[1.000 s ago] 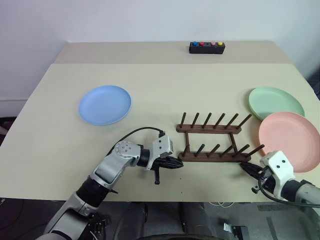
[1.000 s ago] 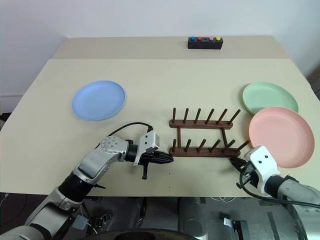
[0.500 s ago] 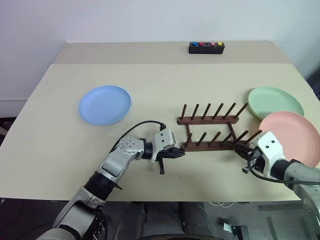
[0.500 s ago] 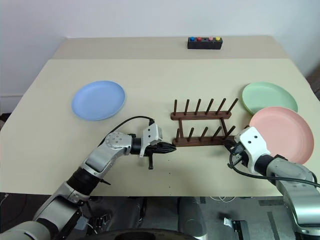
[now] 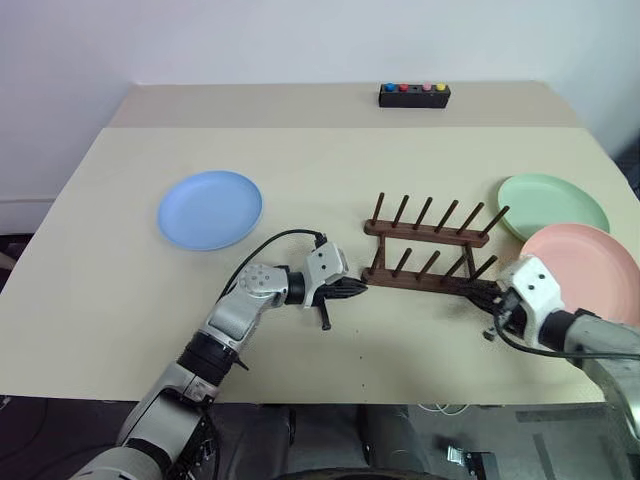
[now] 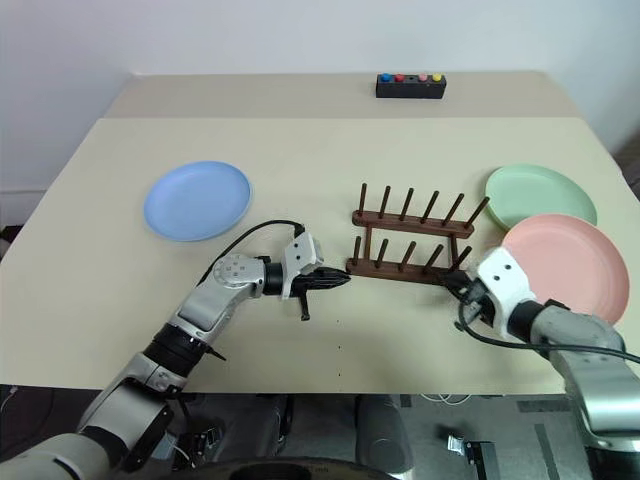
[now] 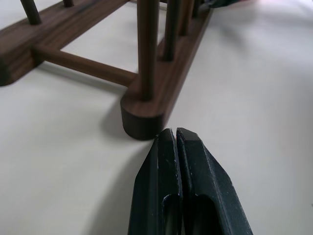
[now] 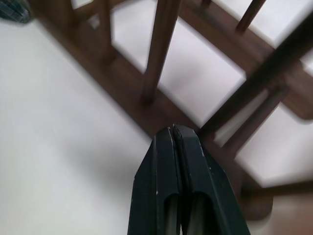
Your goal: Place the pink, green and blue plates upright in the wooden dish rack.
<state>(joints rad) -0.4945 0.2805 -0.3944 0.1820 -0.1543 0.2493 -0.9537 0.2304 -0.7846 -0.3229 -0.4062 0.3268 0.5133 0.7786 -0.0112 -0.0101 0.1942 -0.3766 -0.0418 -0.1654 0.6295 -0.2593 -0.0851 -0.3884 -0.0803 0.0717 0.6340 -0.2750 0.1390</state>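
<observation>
Head views: the wooden dish rack (image 5: 428,250) stands empty on the table (image 5: 320,160), slightly skewed. The left gripper (image 5: 358,289) and the right gripper (image 5: 478,296) sit at opposite ends of its near base bar, apparently to nudge or square the rack. The blue plate (image 5: 209,208), green plate (image 5: 552,204) and pink plate (image 5: 585,270) lie flat, none racked.

Left wrist view: fingers (image 7: 168,196) pressed together, tips just short of the bar's rounded end.

Right wrist view: fingers (image 8: 188,196) pressed together, tips against the bar.

Rack (image 5: 428,250) between end effectors, plates apart
</observation>
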